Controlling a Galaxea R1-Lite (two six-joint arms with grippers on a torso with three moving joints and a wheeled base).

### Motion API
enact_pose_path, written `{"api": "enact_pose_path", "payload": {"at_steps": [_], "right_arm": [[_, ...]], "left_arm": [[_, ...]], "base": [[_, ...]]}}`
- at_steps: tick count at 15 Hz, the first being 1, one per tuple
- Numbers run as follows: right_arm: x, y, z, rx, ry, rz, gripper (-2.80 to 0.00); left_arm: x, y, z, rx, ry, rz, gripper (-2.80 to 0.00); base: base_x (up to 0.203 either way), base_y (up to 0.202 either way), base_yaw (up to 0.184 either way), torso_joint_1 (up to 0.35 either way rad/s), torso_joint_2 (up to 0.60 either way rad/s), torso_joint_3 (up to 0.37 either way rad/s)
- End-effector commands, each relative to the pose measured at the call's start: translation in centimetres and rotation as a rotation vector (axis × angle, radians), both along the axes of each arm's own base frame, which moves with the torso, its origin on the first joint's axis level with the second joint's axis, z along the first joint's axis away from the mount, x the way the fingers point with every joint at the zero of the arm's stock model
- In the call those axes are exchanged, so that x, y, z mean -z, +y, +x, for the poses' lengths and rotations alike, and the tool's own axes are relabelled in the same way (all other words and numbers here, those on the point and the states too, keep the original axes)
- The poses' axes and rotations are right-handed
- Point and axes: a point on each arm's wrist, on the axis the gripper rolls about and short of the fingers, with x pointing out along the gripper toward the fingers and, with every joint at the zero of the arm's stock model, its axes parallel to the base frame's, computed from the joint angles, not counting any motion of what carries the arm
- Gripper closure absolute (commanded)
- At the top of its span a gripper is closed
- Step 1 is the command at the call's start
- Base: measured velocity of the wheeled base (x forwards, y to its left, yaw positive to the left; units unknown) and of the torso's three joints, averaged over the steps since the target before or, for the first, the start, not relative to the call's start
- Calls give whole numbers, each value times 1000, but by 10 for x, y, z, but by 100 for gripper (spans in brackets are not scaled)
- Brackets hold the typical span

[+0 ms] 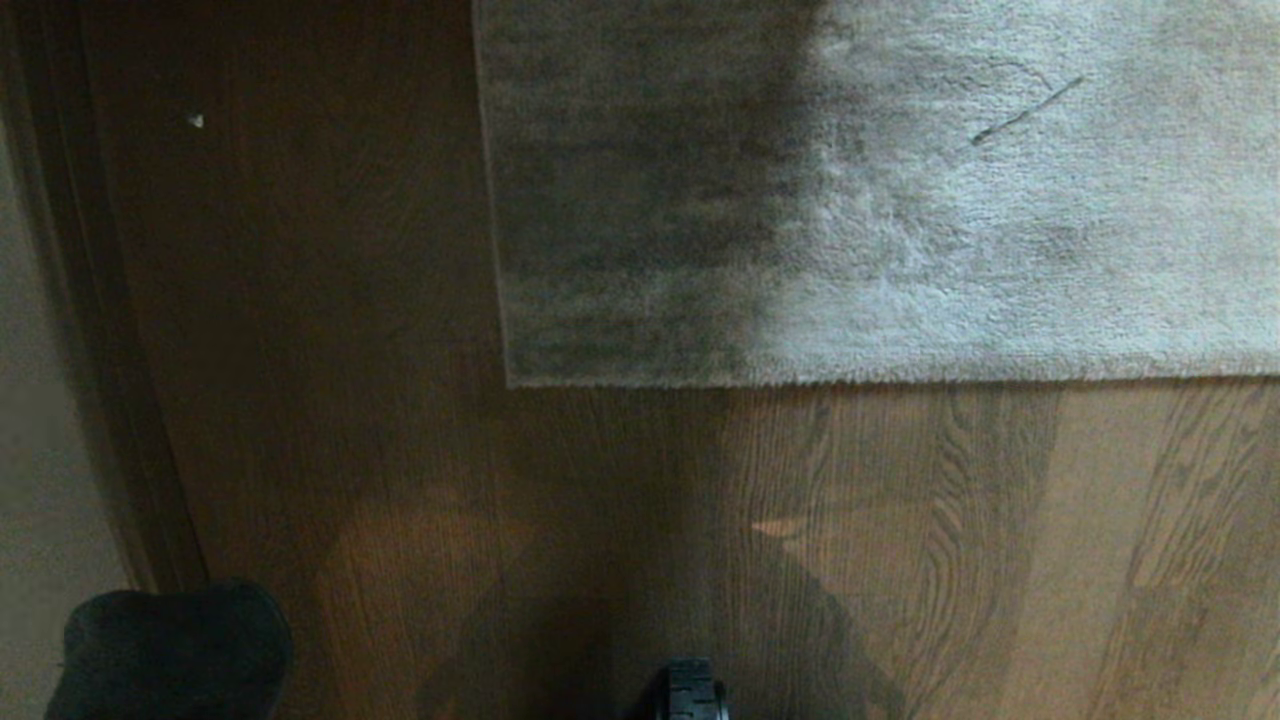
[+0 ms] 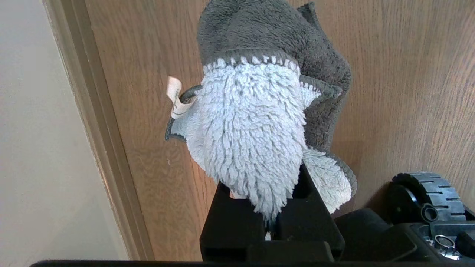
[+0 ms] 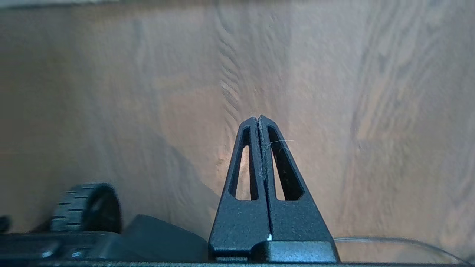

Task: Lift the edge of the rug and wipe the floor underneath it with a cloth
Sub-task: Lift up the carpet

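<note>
Left gripper (image 2: pixel 272 207) nearest, low beside robot base wheel (image 2: pixel 426 193): fingers pinched on cloth (image 2: pixel 248 133), fluffy whitish face toward camera, grey side bunched behind, small tag at edge. Cloth hangs above floor (image 2: pixel 408 92), skirting board (image 2: pixel 100 129) beside it. Right gripper (image 3: pixel 258 122) above bare floor: fingers pressed together, holding nothing. Farther from base: rug edge (image 1: pixel 850 378) flat on floor, corner (image 1: pixel 512 382) toward skirting board.
</note>
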Motion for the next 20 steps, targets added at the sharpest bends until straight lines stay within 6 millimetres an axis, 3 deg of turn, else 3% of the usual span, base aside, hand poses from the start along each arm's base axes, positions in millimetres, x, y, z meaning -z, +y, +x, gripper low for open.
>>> {"api": "enact_pose_path", "payload": {"at_steps": [1, 10, 16, 20], "right_arm": [[-8, 1, 0, -26, -3, -1, 0], [-48, 1, 22, -85, 58, 8, 0], [-83, 4, 75, -99, 79, 28, 0], [-94, 5, 115, -101, 60, 46, 0]], "left_arm": [[0, 0, 0, 0, -2, 0, 0], [0, 0, 0, 0, -1, 0, 0], [0, 0, 0, 0, -1, 0, 0], [0, 0, 0, 0, -1, 0, 0]], "base": [[0, 0, 0, 0, 0, 0], [0, 0, 0, 0, 0, 0], [0, 0, 0, 0, 0, 0], [0, 0, 0, 0, 0, 0]]}}
